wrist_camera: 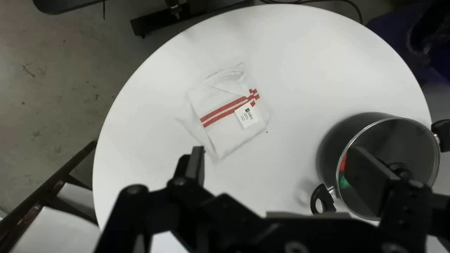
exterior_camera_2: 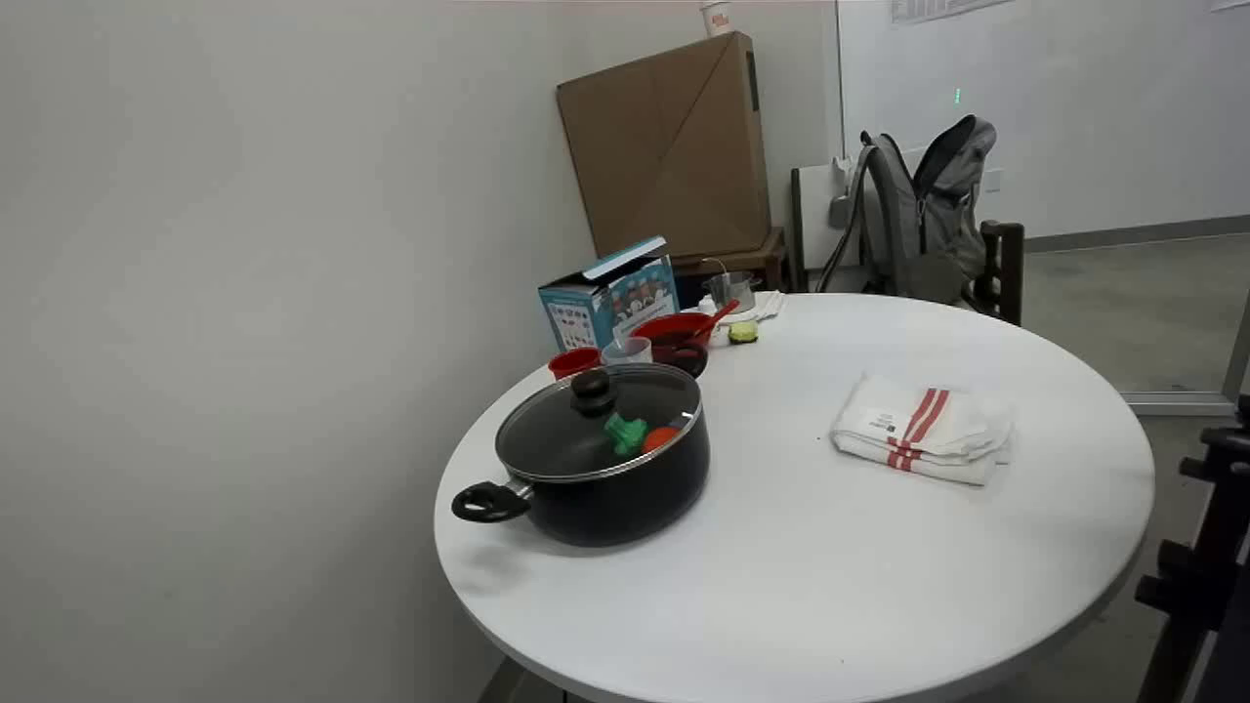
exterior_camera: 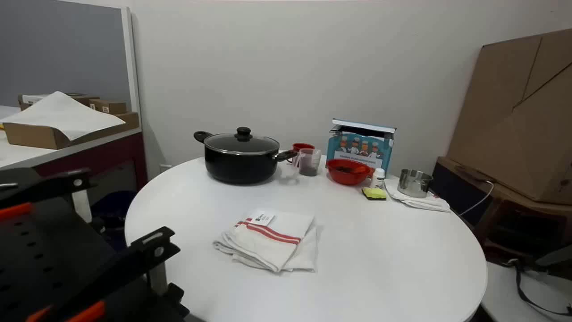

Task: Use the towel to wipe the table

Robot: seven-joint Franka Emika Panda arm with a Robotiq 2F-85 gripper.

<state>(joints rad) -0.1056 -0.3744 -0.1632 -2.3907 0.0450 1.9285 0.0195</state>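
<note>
The towel, a folded white cloth with red stripes and a white tag, lies in a loose stack on the table; it shows in both exterior views and in the wrist view. The table is round with a smooth white top. My gripper is open and empty, its fingers wide apart. It hangs above the table, apart from the towel, which lies ahead of the left finger in the wrist view. The gripper is not seen in either exterior view.
A black lidded pot stands near the wall. Along the back are a clear cup, a red bowl, a blue box, a yellow-green sponge and a metal cup on another white cloth.
</note>
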